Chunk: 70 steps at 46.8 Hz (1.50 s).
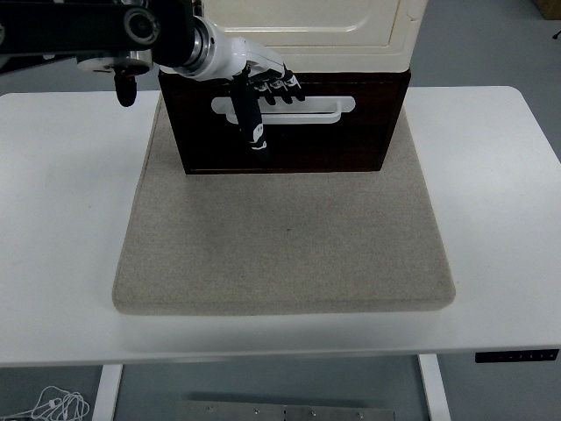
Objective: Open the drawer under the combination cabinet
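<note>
The left hand (pixel 263 88) is seen with fingers open at the left end of the white handle (pixel 302 110), which runs left-right across the dark drawer (pixel 351 140) at the mat's (pixel 280 246) far edge.

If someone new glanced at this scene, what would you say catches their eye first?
Probably the left hand, reaching in from the upper left with its fingers open at the white handle of the dark brown drawer. Next, the cream cabinet stacked above the drawer, both standing on a grey felt mat.
</note>
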{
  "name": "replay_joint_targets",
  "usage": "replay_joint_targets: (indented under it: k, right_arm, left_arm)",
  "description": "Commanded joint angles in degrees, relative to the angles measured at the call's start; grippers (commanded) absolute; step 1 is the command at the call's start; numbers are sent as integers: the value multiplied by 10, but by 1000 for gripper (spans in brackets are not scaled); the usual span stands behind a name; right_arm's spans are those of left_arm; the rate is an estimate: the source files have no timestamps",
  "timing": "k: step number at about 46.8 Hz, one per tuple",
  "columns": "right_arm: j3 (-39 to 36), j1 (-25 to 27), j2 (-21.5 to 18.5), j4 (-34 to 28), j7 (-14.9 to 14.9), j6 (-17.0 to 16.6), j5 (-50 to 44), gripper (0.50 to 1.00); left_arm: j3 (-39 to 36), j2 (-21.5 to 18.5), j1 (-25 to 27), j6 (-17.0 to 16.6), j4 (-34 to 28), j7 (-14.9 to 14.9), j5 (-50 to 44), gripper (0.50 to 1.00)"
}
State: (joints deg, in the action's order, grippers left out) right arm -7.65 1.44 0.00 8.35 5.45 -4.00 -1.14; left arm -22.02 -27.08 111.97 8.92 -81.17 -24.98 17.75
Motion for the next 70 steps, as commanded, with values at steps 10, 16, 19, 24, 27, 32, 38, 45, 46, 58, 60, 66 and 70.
replay_joint_targets:
  k: [10,16,19,24,27,32,38,45,46,58,60,66,70]
  right_arm:
    - [0,1,0,0,0,0,0,926]
    - [0,1,0,0,0,0,0,926]
    - [0,0,0,0,0,0,0,926]
    - [0,1,0,0,0,0,0,926]
    - [0,1,0,0,0,0,0,926]
    - [0,1,0,0,0,0,0,928]
    - [0,0,0,0,0,0,0,926]
    - [0,1,0,0,0,0,0,926]
    - [0,0,0,0,0,0,0,928]
    - [0,1,0,0,0,0,0,928]
    - [0,1,0,0,0,0,0,928]
    - [0,0,0,0,0,0,0,928]
    - [0,1,0,0,0,0,0,926]
  left_arm:
    - [-1,13,-11,-2,8,-3,0,1000]
    - [-1,16,-11,-3,8,-8,0,1000]
    - [-1,16,-13,-2,8,-9,0,1000]
    - [-2,17,-13,-3,10,-9,0,1000]
    - [-3,17,-17,-3,12,-9,0,1000]
    - [-4,17,-18,-2,15,-9,0,1000]
    - [-4,17,-21,-1,21,-9,0,1000]
    - [-4,18,-25,0,22,-9,1,1000]
    - [-4,18,-25,0,22,-9,1,1000]
    - [-4,26,-29,1,22,-8,3,1000]
    - [-4,26,-29,3,21,-8,4,1000]
    - [-4,24,-29,7,21,-7,6,1000]
    - [-3,23,-28,12,20,-7,6,1000]
